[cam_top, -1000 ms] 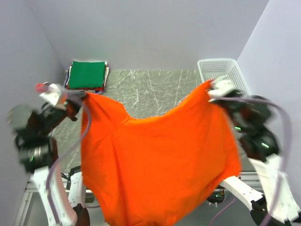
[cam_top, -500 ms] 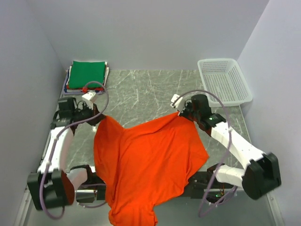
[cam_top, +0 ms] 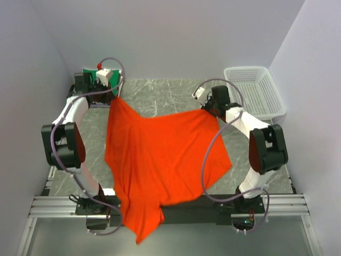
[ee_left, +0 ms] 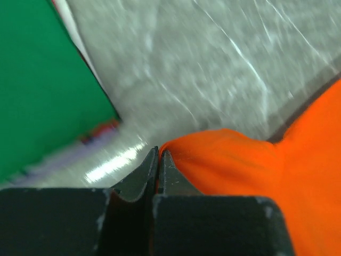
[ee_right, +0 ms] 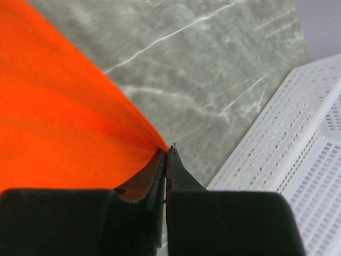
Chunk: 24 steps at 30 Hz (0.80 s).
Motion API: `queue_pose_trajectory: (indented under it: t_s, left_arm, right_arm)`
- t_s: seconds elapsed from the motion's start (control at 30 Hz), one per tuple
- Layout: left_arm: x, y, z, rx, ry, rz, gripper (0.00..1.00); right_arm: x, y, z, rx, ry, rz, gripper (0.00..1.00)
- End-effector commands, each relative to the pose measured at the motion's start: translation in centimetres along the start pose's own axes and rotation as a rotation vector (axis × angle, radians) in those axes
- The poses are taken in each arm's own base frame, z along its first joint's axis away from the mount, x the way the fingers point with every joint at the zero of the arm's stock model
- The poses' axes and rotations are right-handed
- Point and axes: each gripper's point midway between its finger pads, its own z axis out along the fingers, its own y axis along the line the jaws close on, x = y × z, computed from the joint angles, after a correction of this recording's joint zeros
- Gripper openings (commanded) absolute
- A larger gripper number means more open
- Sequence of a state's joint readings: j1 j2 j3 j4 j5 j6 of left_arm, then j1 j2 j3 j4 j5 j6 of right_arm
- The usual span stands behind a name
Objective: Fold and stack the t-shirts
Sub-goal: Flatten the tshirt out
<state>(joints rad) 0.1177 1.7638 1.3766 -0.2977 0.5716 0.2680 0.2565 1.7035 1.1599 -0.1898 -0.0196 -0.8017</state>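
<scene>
The bright orange t-shirt [cam_top: 160, 154] is held spread out above the marble table, its lower part hanging over the near edge. My left gripper [cam_top: 111, 95] is shut on its far left corner [ee_left: 213, 154], next to the folded stack with the green t-shirt [cam_top: 90, 80] on top, which also shows in the left wrist view [ee_left: 42, 80]. My right gripper [cam_top: 206, 105] is shut on the shirt's far right corner [ee_right: 133, 128], a little left of the basket. Both arms reach far back.
A white lattice basket [cam_top: 254, 90] stands at the back right, also in the right wrist view [ee_right: 298, 144]. Grey walls close in the left, back and right. A metal rail [cam_top: 64, 205] runs along the near edge.
Both grippers carried the orange shirt from high in the air down and towards the back of the table. The shirt's far edge is now held stretched in the air between them.
</scene>
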Motion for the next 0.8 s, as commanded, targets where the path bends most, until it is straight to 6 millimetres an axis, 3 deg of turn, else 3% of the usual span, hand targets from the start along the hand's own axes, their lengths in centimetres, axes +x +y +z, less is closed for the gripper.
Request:
queue_pose_trajectory:
  t_s: [0.0, 0.03, 0.13, 0.37, 0.47, 0.77]
  left_arm:
    - [-5.0, 2.7, 1.0, -0.054, -0.083, 0.067, 0.01]
    - [-4.4, 3.1, 2.1, -0.047, -0.068, 0.054, 0.01]
    - [-5.2, 3.8, 3.2, -0.043, -0.080, 0.044, 0.01]
    - [-5.2, 2.4, 4.4, -0.034, -0.076, 0.061, 0.01]
    - [-4.7, 1.7, 4.1, -0.044, -0.060, 0.068, 0.01]
    - [-2.4, -1.7, 0.1, -0.019, -0.008, 0.104, 0.01]
  right_arm:
    - [-1.1, -4.4, 1.6, 0.084, 0.017, 0.029, 0.00]
    - [-1.0, -5.0, 2.1, 0.090, 0.029, 0.036, 0.00]
    - [-0.5, -7.2, 3.9, 0.117, 0.067, 0.062, 0.00]
    - [-1.2, -9.0, 5.2, 0.109, 0.063, 0.099, 0.00]
    - [-1.5, -9.0, 5.0, 0.092, 0.060, 0.108, 0.00]
    - [-0.4, -7.4, 2.6, 0.060, 0.068, 0.083, 0.00]
